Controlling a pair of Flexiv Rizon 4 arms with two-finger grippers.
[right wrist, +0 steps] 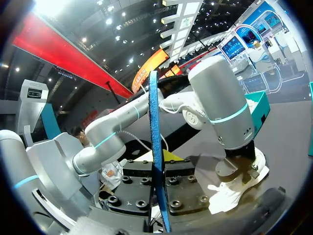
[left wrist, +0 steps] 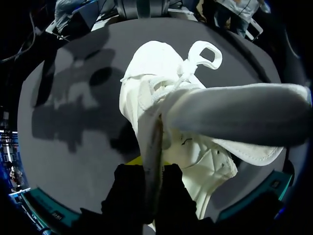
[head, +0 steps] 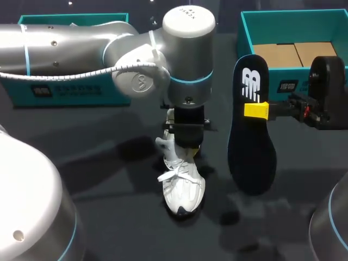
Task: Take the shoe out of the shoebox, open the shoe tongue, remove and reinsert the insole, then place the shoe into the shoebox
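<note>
Head view: white lace-up sneaker point(head: 183, 190) is stood on dark desk point(head: 81, 128), left jaws at its collar. Black foam insole point(head: 250, 152) is held upright beside it by right jaws.
Left wrist view: left jaws are clamped on sneaker collar.
Right wrist view: right jaws are clamped on insole, seen edge-on.

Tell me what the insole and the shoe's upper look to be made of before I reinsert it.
Insole: dark matte top with white print and a thin blue edge in the right wrist view; probably fabric-covered foam. Shoe: white, smooth panels with punched holes and stitching, likely synthetic leather, though the look leaves it open. Its laces look woven.
</note>
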